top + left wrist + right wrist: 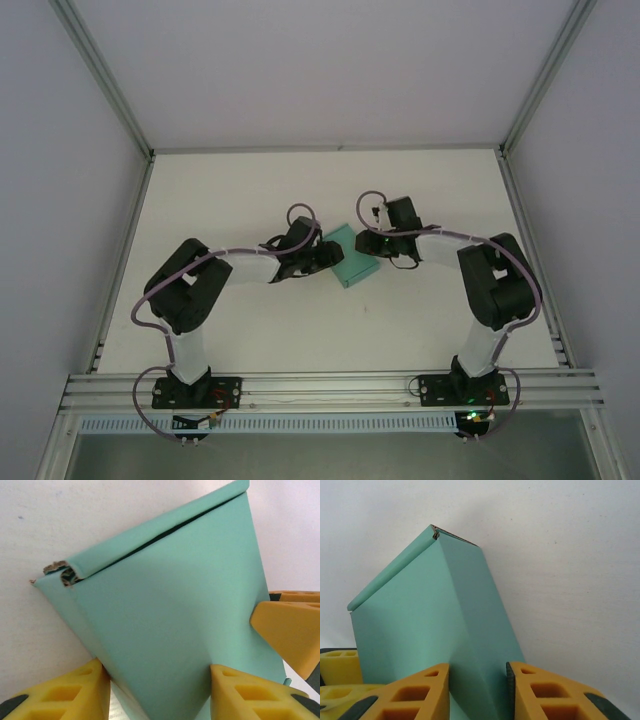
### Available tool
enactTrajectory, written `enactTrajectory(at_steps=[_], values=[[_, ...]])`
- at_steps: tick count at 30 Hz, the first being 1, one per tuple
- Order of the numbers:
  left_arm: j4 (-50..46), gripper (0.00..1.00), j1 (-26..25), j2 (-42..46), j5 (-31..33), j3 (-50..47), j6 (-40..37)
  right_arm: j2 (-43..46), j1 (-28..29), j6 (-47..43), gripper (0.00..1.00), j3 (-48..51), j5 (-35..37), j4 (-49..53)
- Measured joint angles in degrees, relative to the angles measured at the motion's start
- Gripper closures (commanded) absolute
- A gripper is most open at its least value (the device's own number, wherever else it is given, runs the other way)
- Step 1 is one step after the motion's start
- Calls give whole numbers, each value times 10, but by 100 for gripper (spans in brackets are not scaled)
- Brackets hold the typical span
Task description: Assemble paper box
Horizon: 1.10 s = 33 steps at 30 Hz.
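The paper box is a small closed teal box near the middle of the white table, tilted between both grippers. My left gripper comes at it from the left. In the left wrist view its yellow fingers press both sides of a lower corner of the box, and a lid flap edge with a frayed corner shows at the top. My right gripper reaches in from the right. Its orange fingers clamp a box edge, each finger against a face.
The white table has open surface all round the box. Grey enclosure walls stand left, right and behind. An aluminium rail with both arm bases runs along the near edge.
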State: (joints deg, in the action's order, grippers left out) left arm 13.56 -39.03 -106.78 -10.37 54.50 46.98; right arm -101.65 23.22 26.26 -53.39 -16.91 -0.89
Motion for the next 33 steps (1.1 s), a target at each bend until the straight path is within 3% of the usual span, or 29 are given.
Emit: enactTrajectory(at_steps=[3,20,30,33], values=[[60,100,3,-3,2,-26,15,4,0,16,73,14,4,-26],[387,100,18,-45,8,-145,107,27,0,81,71,61,2,-81],[357,100,20,-33,7,-140,102,31,9,70,58,32,17,-12],[315,86,19,-24,3,-125,88,33,19,58,53,6,36,39]])
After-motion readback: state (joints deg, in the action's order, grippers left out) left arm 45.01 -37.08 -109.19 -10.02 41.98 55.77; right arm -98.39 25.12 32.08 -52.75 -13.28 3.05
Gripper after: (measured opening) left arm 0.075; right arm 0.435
